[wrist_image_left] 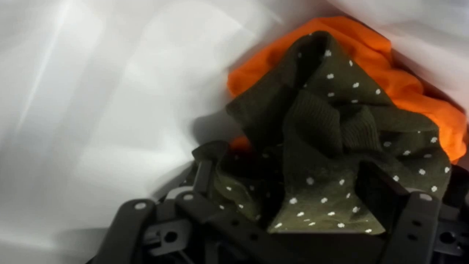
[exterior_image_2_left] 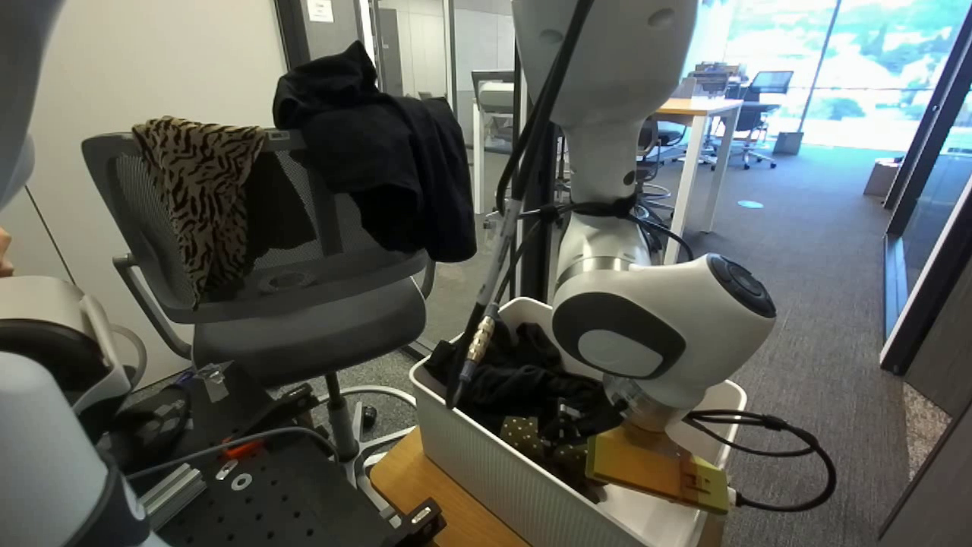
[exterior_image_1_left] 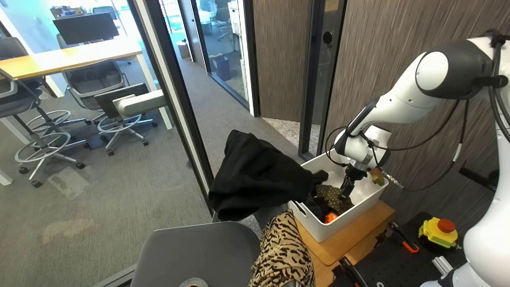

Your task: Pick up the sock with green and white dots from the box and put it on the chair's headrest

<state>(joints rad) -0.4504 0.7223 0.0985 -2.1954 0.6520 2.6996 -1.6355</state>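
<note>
The dark green sock with white dots (wrist_image_left: pixel 329 205) lies rumpled in the white box (exterior_image_1_left: pixel 350 215). It also shows in both exterior views (exterior_image_1_left: pixel 328 194) (exterior_image_2_left: pixel 521 433). My gripper (wrist_image_left: pixel 287 176) points down inside the box, its fingers spread at either side of a fold of the sock. The fingers reach into the cloth and their tips are partly hidden by it. In an exterior view the gripper (exterior_image_1_left: pixel 346 191) is low over the sock. The chair's headrest, covered in rumpled black cloth (exterior_image_1_left: pixel 259 175), stands beside the box; it also shows in an exterior view (exterior_image_2_left: pixel 380 144).
An orange cloth (wrist_image_left: pixel 351 31) lies under the sock, and black cloth (exterior_image_2_left: pixel 516 380) fills the box's chair side. A tiger-striped cloth (exterior_image_1_left: pixel 283 247) hangs on the chair back. The box stands on a wooden surface (exterior_image_1_left: pixel 360 229). A yellow emergency stop (exterior_image_1_left: pixel 438 233) sits near the arm base.
</note>
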